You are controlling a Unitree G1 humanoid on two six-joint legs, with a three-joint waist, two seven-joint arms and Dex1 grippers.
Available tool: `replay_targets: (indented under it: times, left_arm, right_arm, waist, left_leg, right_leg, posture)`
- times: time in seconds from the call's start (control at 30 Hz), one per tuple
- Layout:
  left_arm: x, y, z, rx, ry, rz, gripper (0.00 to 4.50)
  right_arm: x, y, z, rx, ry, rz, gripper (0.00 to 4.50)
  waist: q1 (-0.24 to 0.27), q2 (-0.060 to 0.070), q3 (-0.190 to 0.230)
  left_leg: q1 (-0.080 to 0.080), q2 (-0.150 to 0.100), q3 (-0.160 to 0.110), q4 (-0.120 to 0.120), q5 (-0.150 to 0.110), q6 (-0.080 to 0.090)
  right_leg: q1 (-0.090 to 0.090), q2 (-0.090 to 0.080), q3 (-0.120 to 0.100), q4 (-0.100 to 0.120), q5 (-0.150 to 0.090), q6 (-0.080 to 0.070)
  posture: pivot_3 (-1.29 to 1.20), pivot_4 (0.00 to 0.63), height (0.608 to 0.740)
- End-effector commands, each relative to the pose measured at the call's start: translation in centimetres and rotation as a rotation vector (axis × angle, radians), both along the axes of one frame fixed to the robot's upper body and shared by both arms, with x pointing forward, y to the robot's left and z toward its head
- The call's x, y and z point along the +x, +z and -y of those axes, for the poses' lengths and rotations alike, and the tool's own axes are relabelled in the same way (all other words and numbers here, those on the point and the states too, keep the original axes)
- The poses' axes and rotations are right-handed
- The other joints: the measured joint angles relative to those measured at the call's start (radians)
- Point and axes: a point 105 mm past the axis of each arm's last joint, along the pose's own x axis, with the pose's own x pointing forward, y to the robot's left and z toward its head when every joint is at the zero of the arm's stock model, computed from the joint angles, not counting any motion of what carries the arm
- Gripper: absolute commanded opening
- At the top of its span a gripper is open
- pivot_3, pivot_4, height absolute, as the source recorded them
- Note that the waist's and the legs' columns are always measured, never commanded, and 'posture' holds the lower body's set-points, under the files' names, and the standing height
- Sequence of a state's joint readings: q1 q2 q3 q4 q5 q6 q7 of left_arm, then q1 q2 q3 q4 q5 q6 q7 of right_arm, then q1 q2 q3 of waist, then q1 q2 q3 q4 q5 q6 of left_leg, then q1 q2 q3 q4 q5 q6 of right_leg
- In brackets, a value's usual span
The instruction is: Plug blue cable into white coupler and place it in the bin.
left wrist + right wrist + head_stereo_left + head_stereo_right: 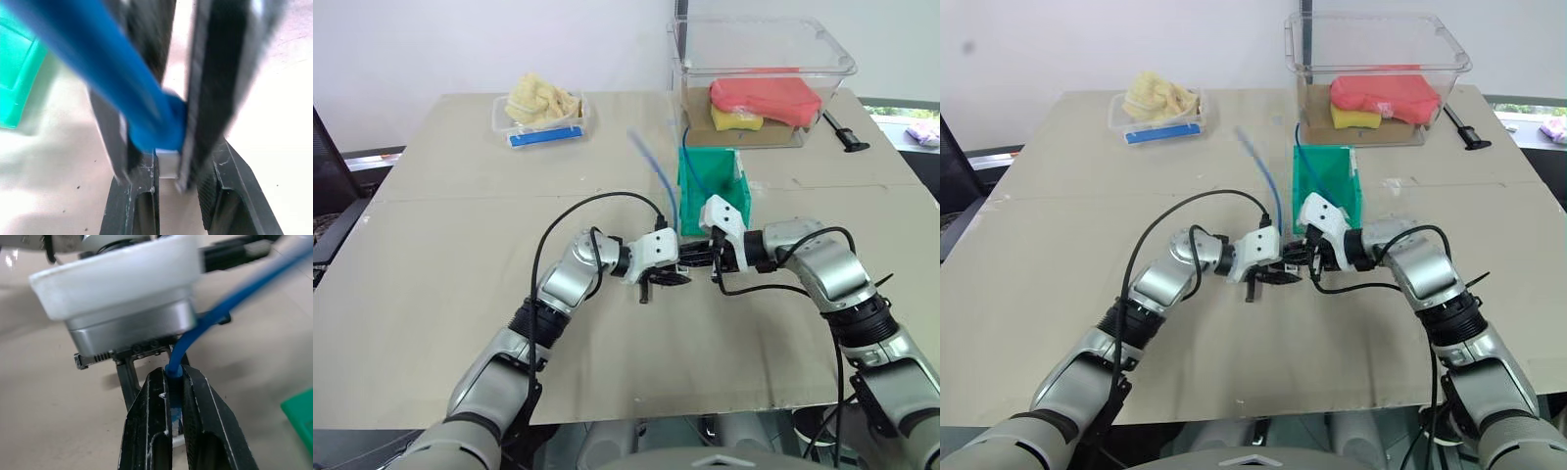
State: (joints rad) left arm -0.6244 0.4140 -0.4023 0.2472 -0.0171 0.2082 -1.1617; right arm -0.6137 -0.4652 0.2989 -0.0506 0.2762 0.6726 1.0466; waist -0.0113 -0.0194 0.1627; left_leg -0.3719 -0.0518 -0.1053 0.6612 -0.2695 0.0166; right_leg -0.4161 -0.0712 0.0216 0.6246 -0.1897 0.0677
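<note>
Right now both tools meet tip to tip just in front of the green bin (713, 182), low over the worktop (440, 284). The left tool (672, 278) is closed on a small white block, apparently the white coupler (167, 163), pinched between its two black fingers (215, 98) with the boot of the blue cable (112, 73) sitting right on top of it; whether the plug is fully seated cannot be told. The right tool (172, 377) is clamped shut on the blue cable close to that same end, the cable rising out from between its fingertips and bending away.

From the two tools the blue cable runs up past the near-left corner of the bin, its free length standing in the air on the bin's left side and blurred at the top. The bin stands upright on the worktop with its cut-down lip facing the tools, touching neither of them.

Directly behind the bin stands a large clear tub (762, 69) holding a red cloth (766, 98) and a yellow sponge (736, 119). Well to the left of the bin, toward the far edge, sits a small clear tray (540, 122) with a blue label, filled with pale crumpled material. To the right of the tub lies a small black tool-like object (845, 132) on the worktop.
</note>
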Motion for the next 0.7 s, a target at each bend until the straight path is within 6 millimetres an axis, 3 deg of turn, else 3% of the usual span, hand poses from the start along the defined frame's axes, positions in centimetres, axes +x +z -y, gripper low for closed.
replay_targets:
  times: [0.03,0.33,0.7]
  left_arm:
    - [0.3,1.5,-0.1,-0.055,0.005,0.021,0.39]
    - [0.7,1.6,-0.3,-0.054,0.015,0.021,0.39]
    - [0.6,1.6,-0.1,-0.056,0.004,0.023,0.39]
  right_arm:
    - [-0.2,-2.2,1.5,-0.056,-0.067,-0.076,0.00]
    - [-0.9,-2.9,1.0,-0.070,-0.051,-0.057,0.00]
    - [-0.5,-1.2,-0.3,0.048,-0.080,-0.006,0.00]
  waist:
    - [-0.001,0.000,0.000]
    - [-0.001,0.000,0.000]
    - [-0.003,0.000,0.000]
  left_leg:
    - [0.000,0.000,0.000,0.000,0.000,0.000]
    - [0.000,0.000,0.000,0.000,0.000,0.000]
    - [0.000,0.000,0.000,0.000,0.000,0.000]
  right_leg:
    - [0.000,0.000,0.000,0.000,0.000,0.000]
    - [0.000,0.000,0.000,0.000,0.000,0.000]
    - [0.000,0.000,0.000,0.000,0.000,0.000]
  posture:
    - [0.00,0.150,0.740]
    - [0.00,0.150,0.740]
    - [0.00,0.150,0.740]
